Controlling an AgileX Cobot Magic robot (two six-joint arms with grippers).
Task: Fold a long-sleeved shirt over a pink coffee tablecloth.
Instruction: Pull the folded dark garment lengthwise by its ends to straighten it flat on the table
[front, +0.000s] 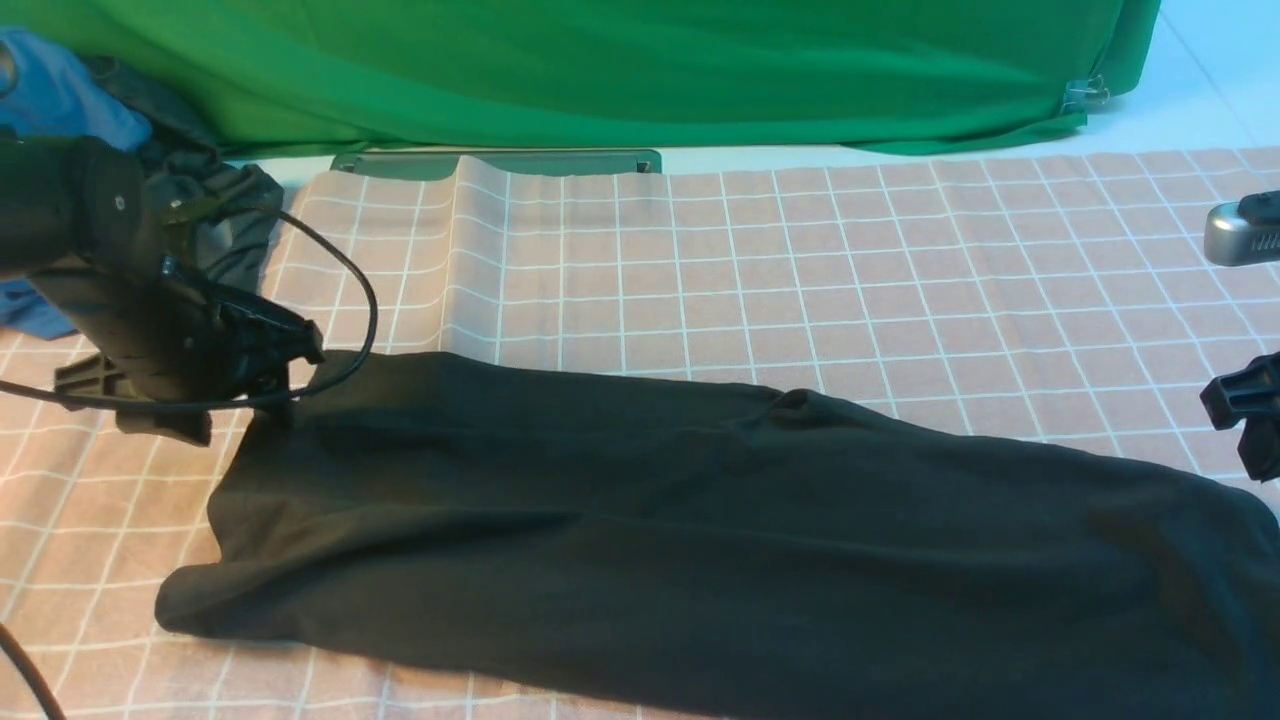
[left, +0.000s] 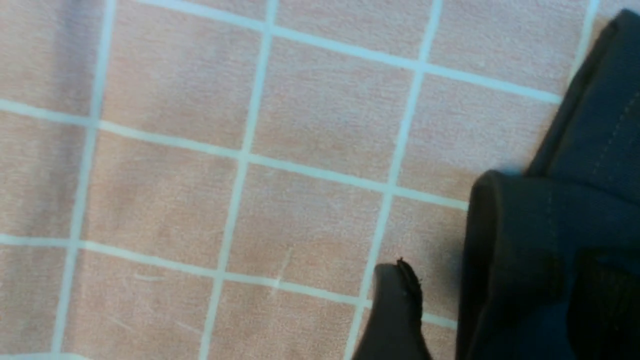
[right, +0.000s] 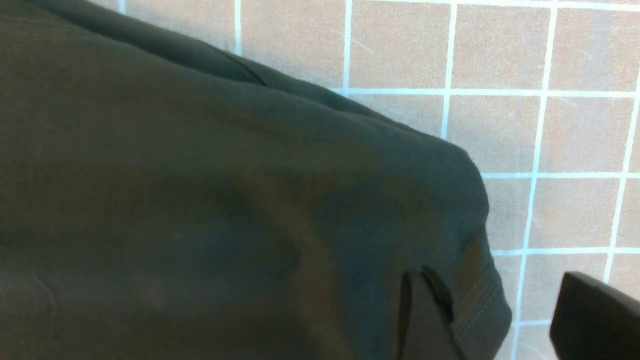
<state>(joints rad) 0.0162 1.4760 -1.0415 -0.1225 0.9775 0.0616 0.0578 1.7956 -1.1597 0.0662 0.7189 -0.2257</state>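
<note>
One long-sleeved shirt (front: 700, 530) nearest me, folded into a long band on the one pink coffee tablecloth (front: 800, 260). I count two grippers: left gripper (front: 272, 405) at its far-left corner, jaws apparently parted; right gripper (right: 497, 285) partly open astride its right hem. Beyond, one green cloth (front: 600, 70).
</note>
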